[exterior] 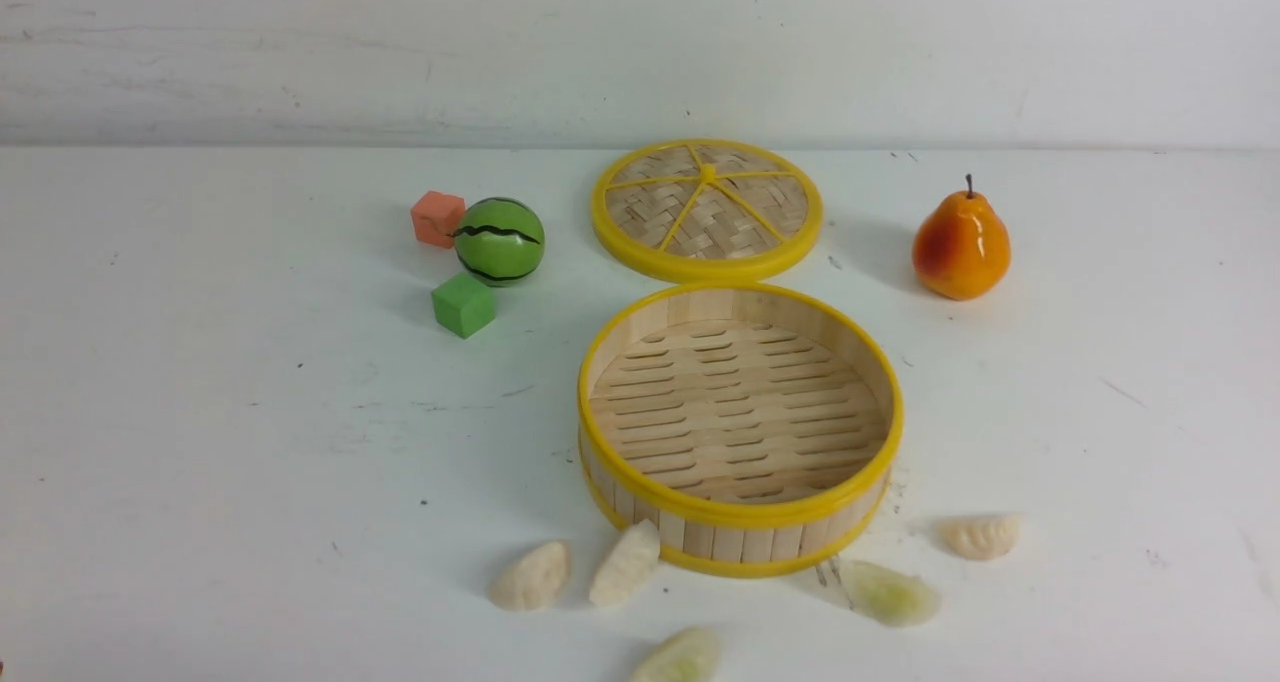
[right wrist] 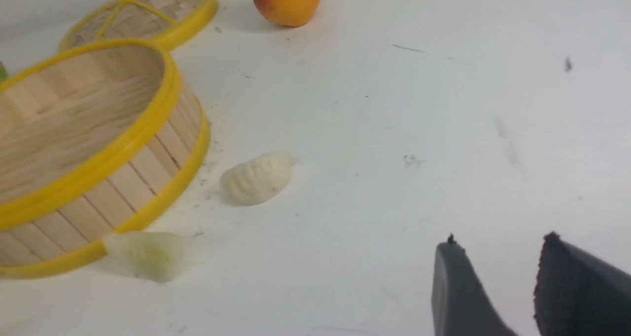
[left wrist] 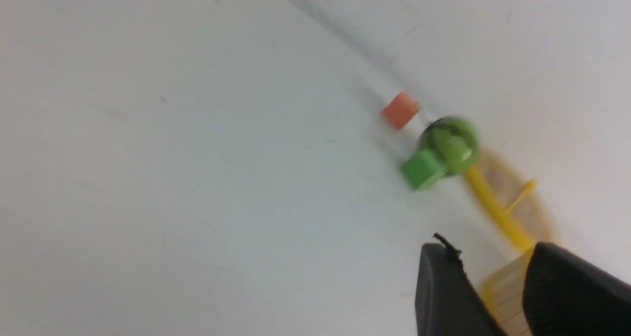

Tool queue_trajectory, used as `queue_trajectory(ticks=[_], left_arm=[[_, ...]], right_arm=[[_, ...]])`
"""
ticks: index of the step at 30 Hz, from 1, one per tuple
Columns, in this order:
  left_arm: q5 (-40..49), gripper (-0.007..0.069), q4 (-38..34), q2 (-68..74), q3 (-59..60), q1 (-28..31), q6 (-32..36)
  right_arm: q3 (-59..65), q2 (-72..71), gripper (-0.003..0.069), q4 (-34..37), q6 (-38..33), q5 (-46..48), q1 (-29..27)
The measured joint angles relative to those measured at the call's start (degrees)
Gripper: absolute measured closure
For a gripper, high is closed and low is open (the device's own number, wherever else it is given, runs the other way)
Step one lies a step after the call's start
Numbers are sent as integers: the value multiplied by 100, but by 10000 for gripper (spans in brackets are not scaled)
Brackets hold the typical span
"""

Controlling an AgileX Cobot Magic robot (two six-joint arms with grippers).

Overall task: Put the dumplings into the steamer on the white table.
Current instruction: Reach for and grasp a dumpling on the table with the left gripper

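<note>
**Five dumplings out, steamer empty: first pick not yet made**

All five dumplings [exterior: 530,574] lie on the table [exterior: 200,462] round the steamer's [exterior: 740,512] near side, toward the table's near edge. Two cream sit near-left, one greenish sits closest to the edge, and one greenish is hard by the near-right base (can't tell if touching). The last, a cream one, lies further right, clear of the wall. Steamer sits mid-table w/ nothing in it. L gripper [left wrist: 490,252] & R gripper [right wrist: 499,240] both have fingers apart w/ nothing between; neither touches anything.

Likely step: first grab. R gripper looks best placed for the rightmost dumpling [right wrist: 256,178], which is free all round.
- Come straight down, fingers across its short width.
- Pinch low; it's small & curved and could slip out.
- Clear the yellow rim before crossing, then let go low over the slats.
- Take the ones by the wall from their open side, or a finger may shove the steamer.

Surface is flat white w/ dark scuffs & specks, plus gritty marks by the steamer's right base. Lid [exterior: 707,212] lies flat behind the steamer toward the far edge. Pear [exterior: 960,245] is far-right; ball [exterior: 499,241] & 2 cubes [exterior: 463,304] are far-left. Plain white wall beyond the far edge.
</note>
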Motion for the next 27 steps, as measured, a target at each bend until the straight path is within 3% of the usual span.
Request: queue_trajectory(ticks=[1,5,10,19,23,27], left_arm=[[-73,386,-186,0,0,0,-239],[-427,386,-2025,0,0,0,-1680],[-456,386,-2929,0,0,0,-2003],[-51,386,-3354,0,-152,0,-1825],[507,386,-3133,0,-1015,0,-484],[1322,389,-2495,43,-2323,0,2069]], right_arm=[[0,0,419,152,14,7,0],[36,0,419,2278,414,110,0],[44,0,419,4188,576,78,0],[37,0,419,4911,529,-103,0],[-370,0,420,5074,-550,-9,0],[-1272,27,475,5117,-2647,-120,0]])
